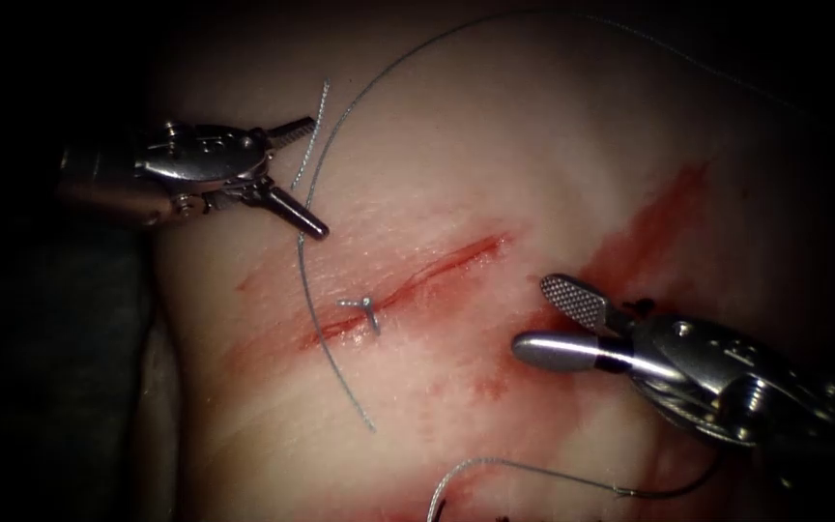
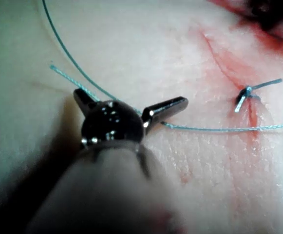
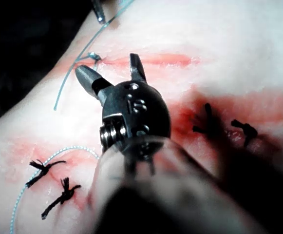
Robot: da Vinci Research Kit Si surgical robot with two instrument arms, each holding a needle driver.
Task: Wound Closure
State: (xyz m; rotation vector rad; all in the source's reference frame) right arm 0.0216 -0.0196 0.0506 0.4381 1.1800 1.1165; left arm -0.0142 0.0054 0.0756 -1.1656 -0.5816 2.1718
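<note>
Both our grippers stand wide and hold nothing: the left gripper (image 1: 297, 179) straddles the thin grey thread (image 1: 307, 280), the right gripper (image 1: 558, 319) hangs beside the red cut in the pale tissue (image 1: 437, 266). The small knotted stitch (image 1: 364, 309) lies between them. The curved needle, we think, is near the right gripper (image 1: 572, 478). Closing carelessly could snag or fray the thread.

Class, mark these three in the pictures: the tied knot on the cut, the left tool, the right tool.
knot (image 1: 367, 307), endoscope view, on its tied centre.
left tool (image 1: 294, 180), endoscope view, midway between its open fingers.
right tool (image 1: 545, 319), endoscope view, midway between its open fingers.
</note>
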